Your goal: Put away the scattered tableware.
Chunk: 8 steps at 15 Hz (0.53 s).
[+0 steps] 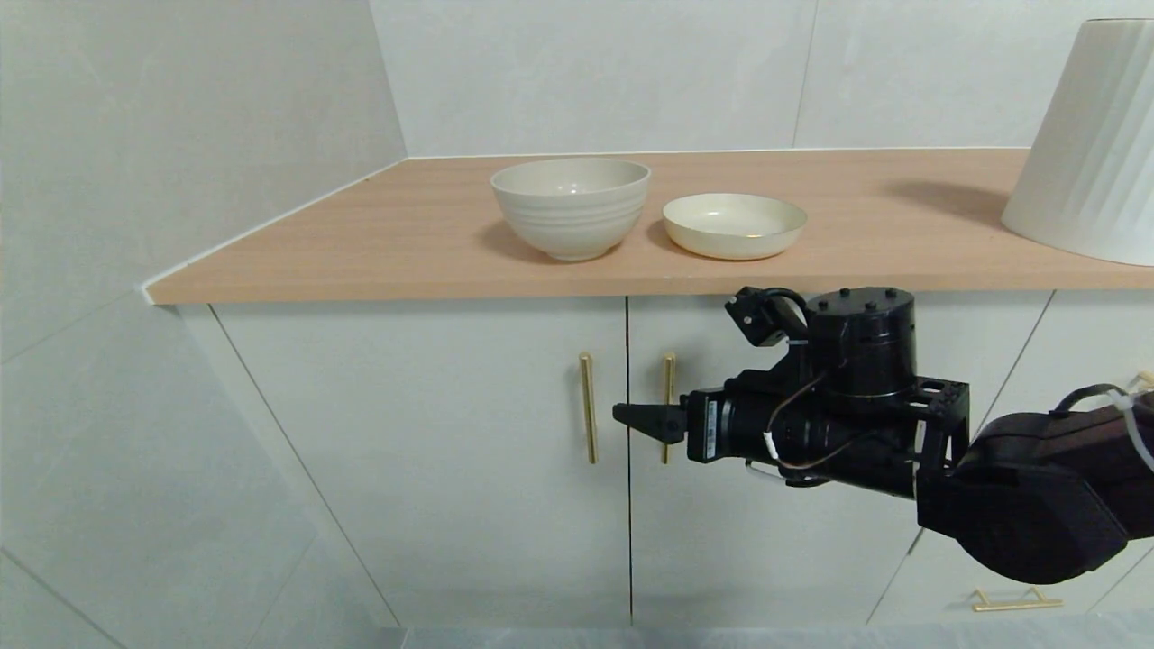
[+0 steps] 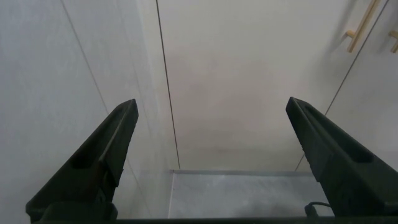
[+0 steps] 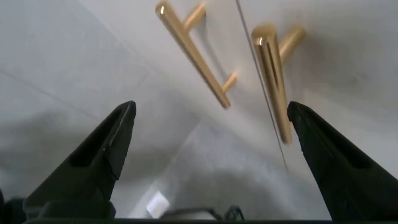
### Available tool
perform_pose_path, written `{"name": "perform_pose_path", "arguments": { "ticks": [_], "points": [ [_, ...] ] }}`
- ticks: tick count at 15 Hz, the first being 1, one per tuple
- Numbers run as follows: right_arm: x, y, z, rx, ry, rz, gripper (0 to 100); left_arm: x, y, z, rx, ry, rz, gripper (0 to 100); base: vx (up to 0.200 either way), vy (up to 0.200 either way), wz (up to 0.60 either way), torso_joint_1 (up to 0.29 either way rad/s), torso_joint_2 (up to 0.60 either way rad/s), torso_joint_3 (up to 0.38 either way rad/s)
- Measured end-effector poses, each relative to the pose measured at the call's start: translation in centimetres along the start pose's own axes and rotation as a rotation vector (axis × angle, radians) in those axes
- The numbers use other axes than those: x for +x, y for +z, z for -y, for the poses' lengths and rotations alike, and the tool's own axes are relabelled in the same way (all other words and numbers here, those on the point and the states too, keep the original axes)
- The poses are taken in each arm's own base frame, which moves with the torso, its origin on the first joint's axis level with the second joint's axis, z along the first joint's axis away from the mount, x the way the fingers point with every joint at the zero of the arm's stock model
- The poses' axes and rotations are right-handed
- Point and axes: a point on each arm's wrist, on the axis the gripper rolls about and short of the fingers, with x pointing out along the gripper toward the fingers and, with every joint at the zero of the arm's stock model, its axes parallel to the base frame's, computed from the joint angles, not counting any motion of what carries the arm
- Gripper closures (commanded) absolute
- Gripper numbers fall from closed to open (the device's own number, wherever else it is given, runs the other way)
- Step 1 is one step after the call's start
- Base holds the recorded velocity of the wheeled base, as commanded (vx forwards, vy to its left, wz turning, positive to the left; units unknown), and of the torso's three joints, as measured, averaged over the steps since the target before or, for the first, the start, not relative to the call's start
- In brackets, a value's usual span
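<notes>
The right hand point(image 1: 645, 421) was held level in front of the cabinet, below the table's point(image 1: 379, 243) front edge, its fingers spread wide and holding nothing. Just ahead of its fingertips stood two upright gold handles: the right door handle point(image 1: 668, 374) nearest, and the left door handle point(image 1: 588, 407) just beyond it, across the seam between the doors. Whether a finger already touched the nearer handle could not be told.

The tableware sat on the table above the hand. The bowl point(image 1: 571, 207) was up and a little past the fingertips to the robot's left. The shallow plate point(image 1: 734, 224) was almost straight above the hand, close to the table's edge. Neither had been put away.

The step seemed to be opening a cabinet door to make room for them. To do it well, the hand probably needed to straddle the nearer handle alone, with one finger slipped into the narrow gap between the two handles so the second handle was not trapped. After closing firmly, it would do best to pull in an arc about that door's outer hinge, not straight back. Keeping low would also spare the plate overhead.

The left hand point(image 2: 211, 109) hung spread and empty, facing plain cabinet front and floor.
</notes>
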Motion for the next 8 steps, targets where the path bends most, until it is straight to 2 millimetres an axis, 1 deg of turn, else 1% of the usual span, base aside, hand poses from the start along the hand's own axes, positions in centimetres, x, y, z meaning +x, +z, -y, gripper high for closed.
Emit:
{"name": "perform_pose_path", "arguments": {
  "ticks": [3,6,8],
  "points": [
    [1.1,-0.5,0.4,0.004,-0.031,0.036,0,0.0,0.0,0.0,-0.001,0.0,0.0,0,0.0,0.0,0.0,0.0,0.0,0.0],
    [1.9,-0.8,0.7,0.005,-0.027,0.062,0,0.0,0.0,0.0,-0.001,0.0,0.0,0,0.0,0.0,0.0,0.0,0.0,0.0],
    [2.3,-1.1,0.5,0.045,-0.016,0.067,0,0.0,0.0,0.0,-0.001,0.0,0.0,0,0.0,0.0,0.0,0.0,0.0,0.0]
  ]
}}
